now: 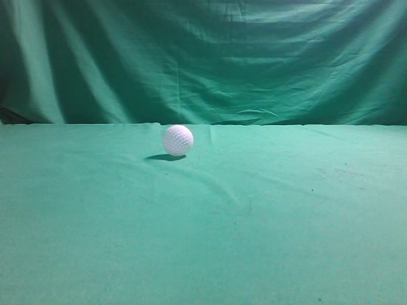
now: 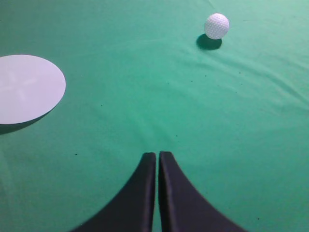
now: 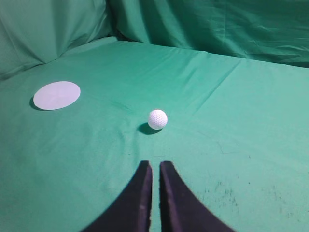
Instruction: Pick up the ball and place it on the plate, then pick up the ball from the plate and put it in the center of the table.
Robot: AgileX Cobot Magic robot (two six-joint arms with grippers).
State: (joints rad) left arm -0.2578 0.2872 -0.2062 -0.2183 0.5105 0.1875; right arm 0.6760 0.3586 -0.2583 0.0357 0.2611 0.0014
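The white dimpled ball (image 1: 177,140) rests on the green cloth table (image 1: 203,241), near the middle toward the back. It also shows in the left wrist view (image 2: 216,25) at the upper right, and in the right wrist view (image 3: 157,119) well ahead of the jaws. A flat white round plate (image 2: 26,88) lies at the left; it also shows in the right wrist view (image 3: 57,95) at the far left. My left gripper (image 2: 157,154) is shut and empty, well short of the ball. My right gripper (image 3: 155,164) is shut and empty, well short of the ball.
A draped green backdrop curtain (image 1: 203,57) hangs behind the table and wraps round the left side (image 3: 43,29). Dark specks mark the cloth at the right (image 3: 222,191). Neither arm nor the plate shows in the exterior view.
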